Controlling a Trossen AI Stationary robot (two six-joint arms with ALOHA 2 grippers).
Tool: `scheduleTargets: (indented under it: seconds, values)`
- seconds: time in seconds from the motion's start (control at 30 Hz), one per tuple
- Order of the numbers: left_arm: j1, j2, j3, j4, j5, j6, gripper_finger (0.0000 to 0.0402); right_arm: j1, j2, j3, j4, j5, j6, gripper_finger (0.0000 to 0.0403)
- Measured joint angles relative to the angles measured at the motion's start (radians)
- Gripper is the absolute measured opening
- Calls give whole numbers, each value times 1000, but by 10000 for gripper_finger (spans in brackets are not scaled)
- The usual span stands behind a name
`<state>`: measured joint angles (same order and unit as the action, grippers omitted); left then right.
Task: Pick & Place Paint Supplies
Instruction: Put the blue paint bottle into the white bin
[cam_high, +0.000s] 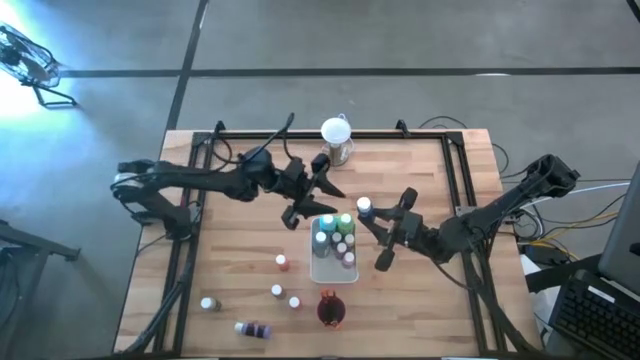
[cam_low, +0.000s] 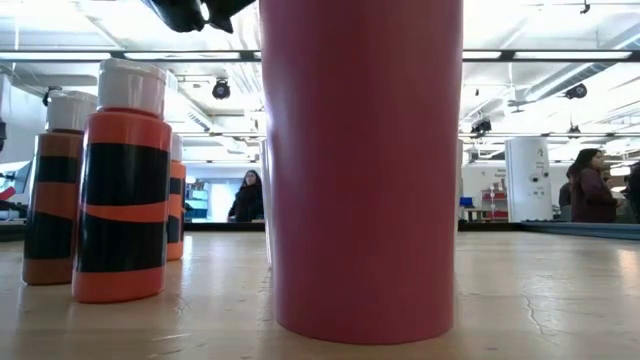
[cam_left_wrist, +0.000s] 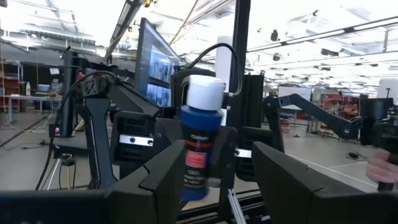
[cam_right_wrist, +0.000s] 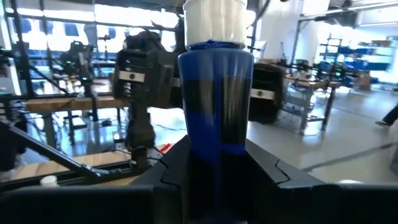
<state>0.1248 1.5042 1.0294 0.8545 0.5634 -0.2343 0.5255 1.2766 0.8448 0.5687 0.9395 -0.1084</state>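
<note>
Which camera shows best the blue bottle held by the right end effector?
The right wrist view: the blue bottle fills it. The high view shows mostly its cap, the left wrist view shows it farther off, the low view not at all.

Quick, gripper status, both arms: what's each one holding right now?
Left gripper: open, empty, above the tray's far end.
Right gripper: closed on a dark blue paint bottle, held upright beside the tray.

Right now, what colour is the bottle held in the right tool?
Dark blue with a white cap: the bottle in the right tool shows best in the right wrist view.
</note>
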Motion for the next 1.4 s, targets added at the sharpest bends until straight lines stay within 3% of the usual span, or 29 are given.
scheduleTargets:
  seconds: [0.37, 0.7, 1.4]
  values:
    - [-12, 59, 49, 1, -2, 36, 190, -7, 0, 0, 20, -101, 1, 76]
    - [-57, 66, 67, 2, 21, 119, 191, -9, 0, 0, 29, -107, -4, 75]
    - [-62, 67, 85, -35, -24, 127, 190, -9, 1, 0, 44, -166, -8, 77]
